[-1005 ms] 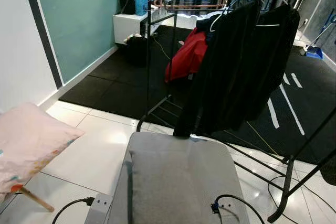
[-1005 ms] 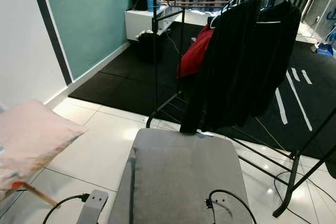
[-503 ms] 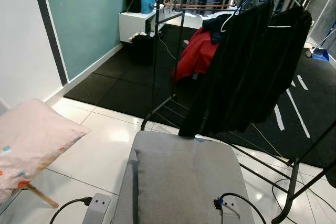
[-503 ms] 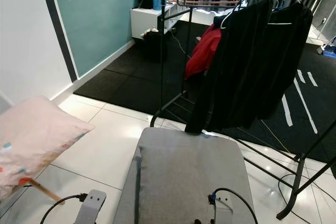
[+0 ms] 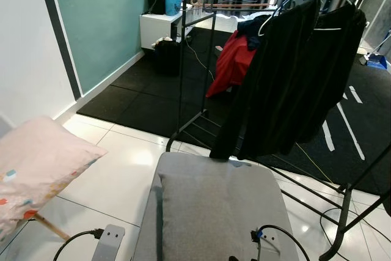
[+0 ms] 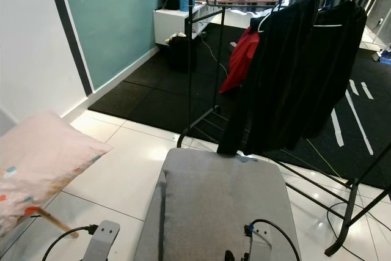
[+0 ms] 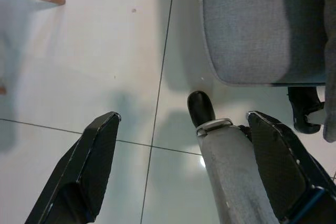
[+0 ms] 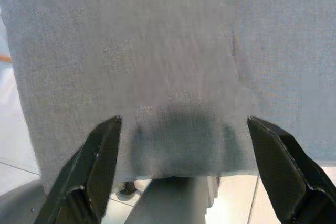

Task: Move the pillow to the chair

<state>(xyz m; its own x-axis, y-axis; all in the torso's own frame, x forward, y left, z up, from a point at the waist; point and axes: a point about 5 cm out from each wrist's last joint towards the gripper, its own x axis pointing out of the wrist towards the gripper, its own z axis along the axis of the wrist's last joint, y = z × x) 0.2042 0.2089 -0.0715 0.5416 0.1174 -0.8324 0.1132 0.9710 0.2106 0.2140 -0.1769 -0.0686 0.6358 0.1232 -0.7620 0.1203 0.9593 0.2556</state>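
A large grey pillow [image 5: 214, 212] lies flat right in front of me at the bottom centre, on a grey chair seat; the silver end of my left arm [image 5: 110, 242] sticks out beside it. My left gripper [image 7: 184, 116] is open and points down at the floor tiles, with the grey chair seat's corner [image 7: 252, 24] above it. My right gripper [image 8: 184, 121] is open, with the pillow's grey fabric [image 8: 168, 51] spread close between its fingers. To my left, a pink patterned pillow [image 5: 36, 169] rests on a seat with a wooden leg [image 5: 49, 227].
A black clothes rack [image 5: 287, 71] hung with dark garments and a red one [image 5: 232, 65] stands just beyond the grey pillow, its foot [image 5: 339, 230] at the right. Behind it lie a black mat [image 5: 146, 96] and a white cabinet [image 5: 162, 29]. White tiles [image 5: 116, 175] separate me from the pink pillow.
The whole picture has shifted a little, so the camera moved: the rack and the pink pillow sit slightly further right. The grey pillow keeps its place in front of me.
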